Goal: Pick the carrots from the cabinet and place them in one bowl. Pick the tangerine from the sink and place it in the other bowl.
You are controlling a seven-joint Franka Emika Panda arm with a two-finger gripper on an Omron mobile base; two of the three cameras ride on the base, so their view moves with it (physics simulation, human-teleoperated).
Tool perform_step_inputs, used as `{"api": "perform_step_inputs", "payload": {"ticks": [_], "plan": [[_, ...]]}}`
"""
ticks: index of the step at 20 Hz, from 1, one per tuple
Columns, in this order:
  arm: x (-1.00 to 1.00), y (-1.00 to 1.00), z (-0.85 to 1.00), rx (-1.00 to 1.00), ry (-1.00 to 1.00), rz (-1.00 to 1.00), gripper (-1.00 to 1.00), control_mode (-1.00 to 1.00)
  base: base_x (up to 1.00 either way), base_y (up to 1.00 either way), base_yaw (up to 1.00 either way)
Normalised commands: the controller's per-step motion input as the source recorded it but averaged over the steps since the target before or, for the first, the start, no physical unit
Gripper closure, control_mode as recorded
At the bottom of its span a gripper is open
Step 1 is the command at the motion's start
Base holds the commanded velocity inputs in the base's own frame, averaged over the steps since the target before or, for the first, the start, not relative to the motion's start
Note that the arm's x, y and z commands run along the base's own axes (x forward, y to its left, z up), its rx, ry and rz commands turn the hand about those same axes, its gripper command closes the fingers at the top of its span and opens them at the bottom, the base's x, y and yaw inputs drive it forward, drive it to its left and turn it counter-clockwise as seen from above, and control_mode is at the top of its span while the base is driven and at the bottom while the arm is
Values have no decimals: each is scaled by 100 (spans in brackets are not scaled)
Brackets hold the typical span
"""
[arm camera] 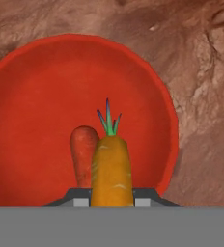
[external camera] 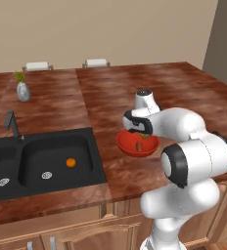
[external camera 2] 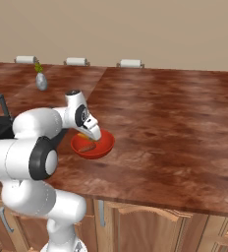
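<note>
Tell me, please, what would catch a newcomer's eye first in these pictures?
The glossy red bowl on the brown counter stands out, with the gripper poised right over it, holding the orange carrot with the green top. The darker carrot already lies in the bowl. Off to the side, the small tangerine glows in the black sink.

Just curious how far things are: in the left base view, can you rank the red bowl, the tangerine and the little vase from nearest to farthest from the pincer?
1. Red bowl, directly under the pincer.
2. Tangerine, left, in the sink.
3. Vase, far back left on the counter.
</note>
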Motion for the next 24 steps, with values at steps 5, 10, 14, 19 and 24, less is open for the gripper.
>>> {"api": "perform_step_inputs", "payload": {"ticks": [5,10,14,19,24], "plan": [[12,-3,-16,1,0,0,100,-100,0,0,0],[10,-5,-17,1,0,0,100,-100,0,0,0],[10,-5,-18,1,0,0,100,-100,0,0,0],[10,-5,-17,1,0,0,100,-100,0,0,0],[10,-1,-16,0,0,0,100,-100,0,0,0]]}}
